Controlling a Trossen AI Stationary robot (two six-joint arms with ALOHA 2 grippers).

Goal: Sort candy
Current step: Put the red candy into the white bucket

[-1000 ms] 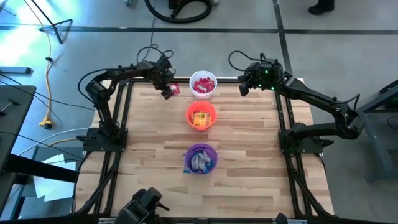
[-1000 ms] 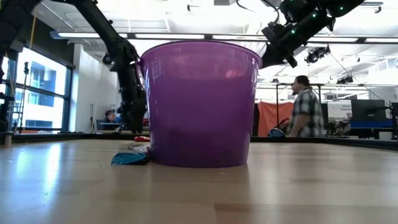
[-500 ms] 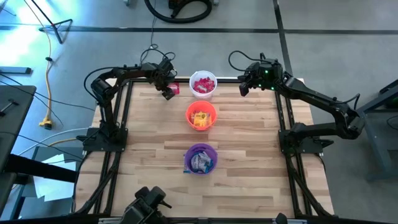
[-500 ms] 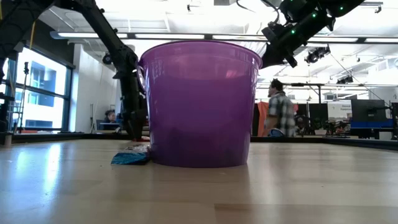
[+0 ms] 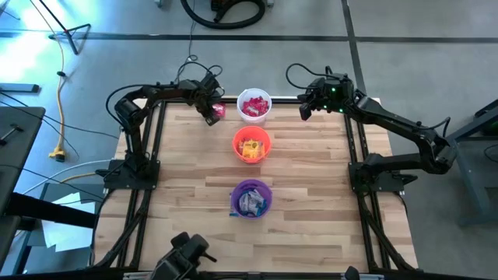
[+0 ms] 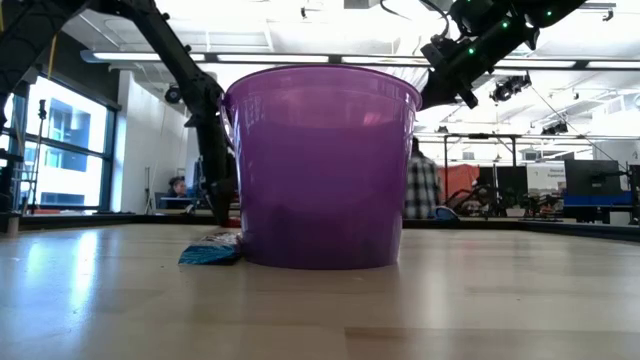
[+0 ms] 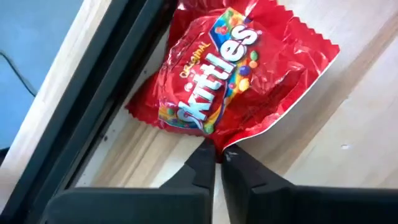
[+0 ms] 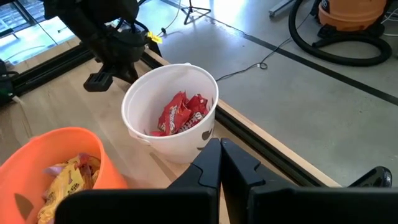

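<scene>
Red foil marks the piece in play: from the high view, one red candy (image 5: 217, 111) lies at the far left corner of the bench (image 5: 311, 179), just beside the white cup (image 5: 254, 106), with the left end effector (image 5: 209, 116) down on it. The orange cup (image 5: 251, 145) and purple cup (image 5: 250, 197) stand in a line toward the near edge, each already holding sweets. The right end effector (image 5: 305, 111) hangs clenched and empty past the white cup's other side, waiting.

In the low view the purple cup fills the middle, a blue-white candy (image 6: 210, 254) lying on the bench against its base; the left arm drops behind it.

The left wrist view shows the fingers pinched together on the edge of the red wrapper, which rests flat against the bench's frame rail (image 7: 93, 93).

The right wrist view shows red packets already in the white cup.

Judged from this, the pick of a red sweet is in hand. Next it needs a lift clear of the rail, a short carry over the white cup's rim, and a release there; the thin pinch on foil could slip.
</scene>
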